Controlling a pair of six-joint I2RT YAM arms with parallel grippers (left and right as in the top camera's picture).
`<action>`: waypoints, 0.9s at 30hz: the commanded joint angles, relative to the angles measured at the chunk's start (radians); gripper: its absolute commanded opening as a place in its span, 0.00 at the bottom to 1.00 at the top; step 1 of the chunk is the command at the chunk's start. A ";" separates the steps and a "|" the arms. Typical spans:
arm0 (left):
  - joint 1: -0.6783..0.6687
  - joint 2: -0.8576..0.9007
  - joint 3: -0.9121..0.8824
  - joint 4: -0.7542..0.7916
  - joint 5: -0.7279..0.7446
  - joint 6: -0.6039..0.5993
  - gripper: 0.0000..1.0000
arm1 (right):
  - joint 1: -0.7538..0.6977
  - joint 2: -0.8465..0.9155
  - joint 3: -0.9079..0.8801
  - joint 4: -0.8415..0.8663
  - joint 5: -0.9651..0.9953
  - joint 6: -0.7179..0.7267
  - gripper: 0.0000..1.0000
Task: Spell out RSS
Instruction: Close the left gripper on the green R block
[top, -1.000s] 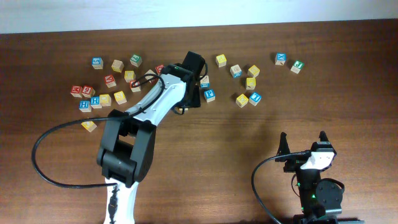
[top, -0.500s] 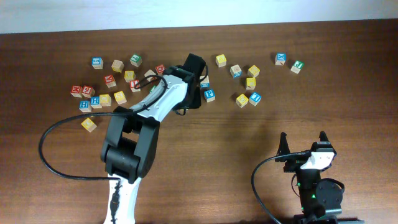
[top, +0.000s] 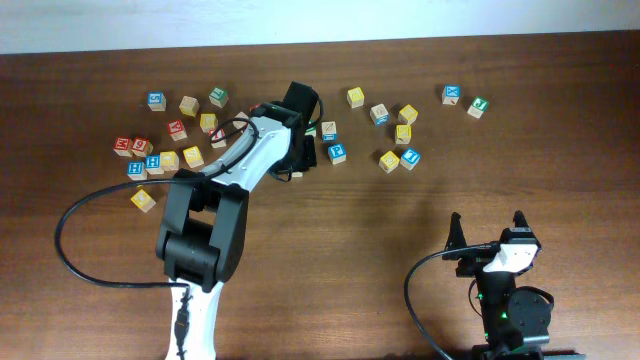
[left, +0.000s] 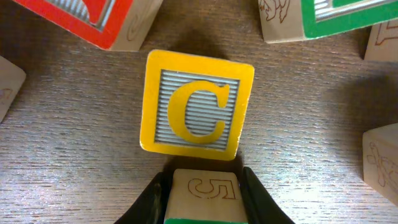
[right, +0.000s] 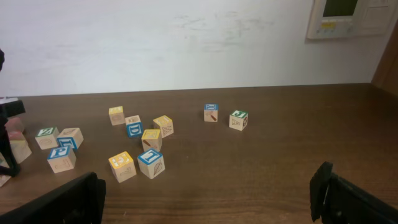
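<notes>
My left gripper (left: 202, 180) is shut on a small wooden cube (left: 204, 194) with an engraved 5 on its side and a green edge at the bottom of the left wrist view; its lettered face is hidden. Just beyond it lies a yellow C cube (left: 198, 106). In the overhead view the left gripper (top: 300, 135) hangs over the middle of the scattered cubes and hides the held cube. The yellow cubes (top: 388, 160) there are too small to read, so I cannot tell which bear an S. My right gripper (top: 490, 232) is open and empty near the front right.
A red-faced cube (left: 81, 18) and a green-faced cube (left: 336, 15) lie beyond the C cube. Several cubes spread along the back of the table (top: 330, 260), from the left cluster (top: 150, 160) to a blue and green pair (top: 465, 100) at the right.
The left arm has shifted slightly to the left over the cube cluster. The right arm has not moved.
</notes>
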 joint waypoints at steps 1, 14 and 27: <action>0.006 0.024 0.013 -0.055 0.019 -0.002 0.28 | -0.006 -0.005 -0.005 -0.007 0.011 0.007 0.98; 0.004 -0.210 0.096 -0.400 0.121 0.032 0.29 | -0.006 -0.005 -0.005 -0.007 0.011 0.007 0.98; 0.003 -0.188 -0.239 -0.074 0.059 -0.009 0.84 | -0.006 -0.005 -0.005 -0.007 0.012 0.007 0.98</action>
